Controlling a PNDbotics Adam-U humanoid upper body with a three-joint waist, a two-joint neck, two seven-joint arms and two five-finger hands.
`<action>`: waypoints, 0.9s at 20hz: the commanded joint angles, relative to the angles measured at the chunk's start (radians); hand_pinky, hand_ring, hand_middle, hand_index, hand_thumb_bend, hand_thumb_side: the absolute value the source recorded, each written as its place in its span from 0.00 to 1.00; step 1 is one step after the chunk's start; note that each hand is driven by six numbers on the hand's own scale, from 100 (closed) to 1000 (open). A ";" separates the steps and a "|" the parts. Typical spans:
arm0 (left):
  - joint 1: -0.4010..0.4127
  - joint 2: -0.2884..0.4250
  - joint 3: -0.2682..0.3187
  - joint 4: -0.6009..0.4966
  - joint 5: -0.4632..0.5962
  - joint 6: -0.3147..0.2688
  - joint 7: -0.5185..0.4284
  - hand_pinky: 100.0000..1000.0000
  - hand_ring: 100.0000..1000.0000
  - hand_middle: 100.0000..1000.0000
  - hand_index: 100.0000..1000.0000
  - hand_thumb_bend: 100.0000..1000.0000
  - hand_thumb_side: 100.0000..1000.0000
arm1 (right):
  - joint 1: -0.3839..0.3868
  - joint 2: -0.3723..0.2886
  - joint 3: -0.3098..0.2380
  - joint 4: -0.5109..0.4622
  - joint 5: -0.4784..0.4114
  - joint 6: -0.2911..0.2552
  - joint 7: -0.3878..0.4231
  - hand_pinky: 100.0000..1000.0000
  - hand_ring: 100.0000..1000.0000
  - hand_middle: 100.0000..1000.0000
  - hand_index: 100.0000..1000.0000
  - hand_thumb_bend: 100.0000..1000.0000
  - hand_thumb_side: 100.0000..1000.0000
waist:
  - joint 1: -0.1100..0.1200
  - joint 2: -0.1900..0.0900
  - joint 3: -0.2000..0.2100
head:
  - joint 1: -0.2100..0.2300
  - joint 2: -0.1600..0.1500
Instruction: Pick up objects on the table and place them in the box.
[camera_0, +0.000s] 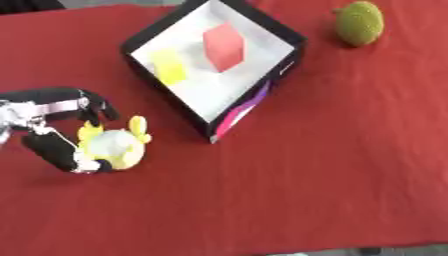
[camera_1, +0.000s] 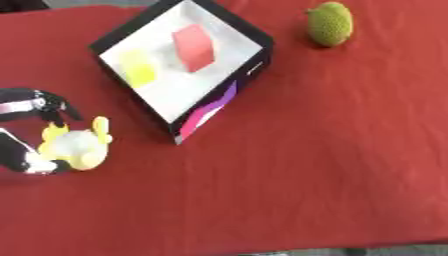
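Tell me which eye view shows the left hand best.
The left eye view: the left hand shows with its wrist and forearm, fingers and thumb open at the yellow and white toy. In the right eye view the hand sits at the picture's left edge, its wrist partly cut off, though its open fingers at the toy show there too.

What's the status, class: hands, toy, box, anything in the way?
Left hand open at yellow-white toy on the red cloth. Right hand out of view. Box holds red and yellow blocks. Green fruit beyond box; path clear.
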 joint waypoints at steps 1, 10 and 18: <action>-0.020 0.004 0.009 0.011 -0.020 -0.019 0.000 0.82 0.74 0.77 0.83 0.36 0.08 | -0.005 -0.017 -0.013 -0.001 0.001 0.002 0.001 0.95 0.74 0.72 0.81 0.00 0.53 | 0.000 -0.021 0.000 | 0.006 -0.001; -0.017 -0.029 0.004 0.049 -0.079 -0.065 0.008 0.81 0.73 0.76 0.82 0.32 0.06 | 0.004 -0.009 -0.019 0.006 -0.006 0.002 -0.001 0.95 0.74 0.72 0.81 0.00 0.54 | -0.003 -0.018 -0.003 | 0.010 -0.001; -0.016 -0.020 0.026 0.002 -0.095 -0.090 0.014 0.76 0.66 0.66 0.75 0.17 0.00 | 0.015 -0.004 -0.022 0.015 -0.012 0.004 -0.002 0.95 0.74 0.72 0.81 0.00 0.55 | -0.001 -0.019 0.002 | 0.009 -0.001</action>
